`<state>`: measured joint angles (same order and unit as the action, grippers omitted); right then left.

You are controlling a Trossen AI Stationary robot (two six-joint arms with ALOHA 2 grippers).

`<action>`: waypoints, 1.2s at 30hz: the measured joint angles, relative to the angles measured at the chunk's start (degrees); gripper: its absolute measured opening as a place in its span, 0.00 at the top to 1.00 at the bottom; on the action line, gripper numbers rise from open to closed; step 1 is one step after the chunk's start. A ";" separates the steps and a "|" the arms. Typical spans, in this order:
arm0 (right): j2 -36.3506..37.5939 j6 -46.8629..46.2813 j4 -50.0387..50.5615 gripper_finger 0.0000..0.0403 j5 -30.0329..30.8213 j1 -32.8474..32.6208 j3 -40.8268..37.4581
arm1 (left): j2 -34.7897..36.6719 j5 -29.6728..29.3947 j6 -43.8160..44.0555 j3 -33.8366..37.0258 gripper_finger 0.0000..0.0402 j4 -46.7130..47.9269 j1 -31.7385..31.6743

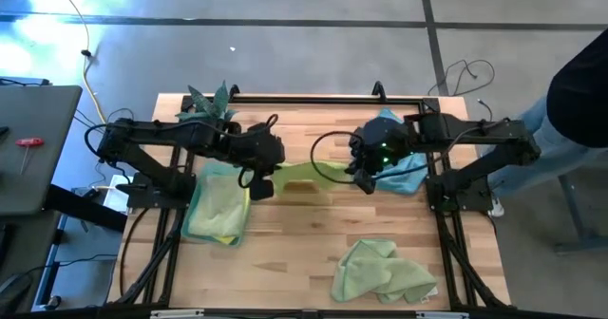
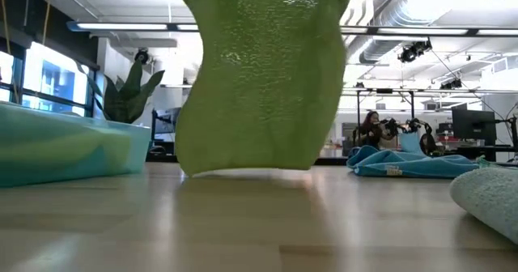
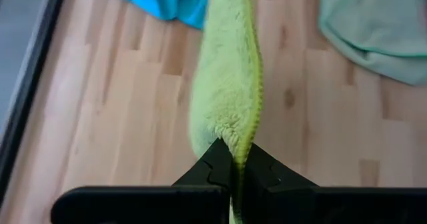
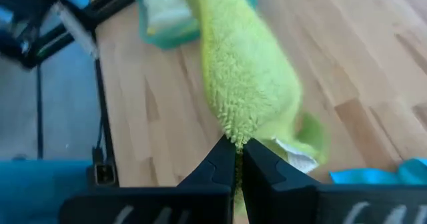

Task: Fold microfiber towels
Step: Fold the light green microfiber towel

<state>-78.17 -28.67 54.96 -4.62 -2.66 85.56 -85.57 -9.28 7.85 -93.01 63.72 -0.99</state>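
We take the lime-green towel (image 1: pixel 306 175), stretched above the middle of the tabletop (image 1: pixel 313 234), as our landmark and read from its left side across.

Farthest to its left stands a teal bin of folded towels (image 1: pixel 217 205), pale green with a yellow edge showing underneath, on the tabletop. Behind that bin, by the far rail, stands a potted plant (image 1: pixel 211 103) with spiky leaves.

At the landmark's left end we see the left gripper (image 1: pixel 258 181); in its wrist view its jaws are pinched together on the towel's edge, the cloth (image 3: pixel 227 97) rising out from between the fingertips (image 3: pixel 217 165).

The lime-green towel itself spans between the two arms, held off the wood. In the low view it hangs as a broad sheet (image 2: pixel 259 78) whose lower edge comes down just to the tabletop; we cannot tell whether it touches.

At its right end the right gripper (image 1: pixel 364 178) is likewise clamped on the towel's edge, with the cloth (image 4: pixel 250 84) bunched just past the closed fingertips (image 4: pixel 225 159).

Just beyond that gripper, further right, a sky-blue towel (image 1: pixel 404 172) lies crumpled. In front of the landmark and to its right, near the tabletop's front edge, a pale green towel (image 1: pixel 382 272) lies loosely heaped.

At the far right, beyond the table, we see part of a person (image 1: pixel 575 110) in dark clothing and jeans.
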 joint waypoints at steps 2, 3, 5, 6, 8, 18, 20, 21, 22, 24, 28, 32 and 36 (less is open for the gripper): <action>-1.30 2.45 0.00 1.00 -2.21 0.16 0.00 | 0.27 1.99 -1.17 -0.04 1.00 -0.11 -0.37; -2.13 3.97 0.11 1.00 -2.64 0.40 0.00 | 0.30 2.20 -1.53 -0.04 1.00 -0.03 -0.50; -3.33 4.97 0.27 1.00 -0.25 1.17 0.00 | 0.19 1.18 -1.47 -0.02 1.00 0.03 -0.77; -3.70 4.07 0.20 1.00 2.42 1.79 0.00 | 0.22 0.58 -1.47 -0.02 1.00 0.16 -1.05; -4.21 3.43 -0.27 1.00 1.98 3.19 0.00 | 0.50 1.35 -2.67 -0.02 1.00 0.36 -1.58; -4.33 7.71 -2.01 1.00 -5.66 6.03 2.95 | 0.54 2.39 -8.98 -0.07 1.00 3.55 -3.78; -4.35 7.72 -0.78 1.00 -2.95 5.86 5.01 | 0.49 1.11 -10.72 -1.27 1.00 4.85 -4.29; -4.35 7.96 -0.25 1.00 -1.37 6.03 6.17 | 0.49 -0.40 -11.76 -2.36 1.00 5.55 -4.40; -4.35 8.87 -0.21 1.00 -0.19 6.49 7.41 | 0.49 -1.89 -13.08 -3.59 1.00 6.12 -4.66; -4.35 10.49 -0.38 1.00 0.72 7.20 9.80 | 0.56 -3.72 -16.26 -5.97 1.00 6.49 -5.68; -5.58 9.87 0.74 1.00 1.04 7.98 12.33 | 0.56 0.05 -19.16 -10.88 1.00 9.08 -8.48; -9.77 11.77 4.53 1.00 -6.07 8.38 12.24 | 0.56 10.39 -21.64 -12.15 1.00 11.66 -11.20; -11.94 4.70 5.37 1.00 13.51 9.06 12.22 | 0.52 -1.27 -21.19 -12.24 1.00 10.89 -12.34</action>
<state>-90.10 -23.97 60.32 8.89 6.40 97.78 -85.06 -10.55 -13.34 -105.25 74.61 -13.32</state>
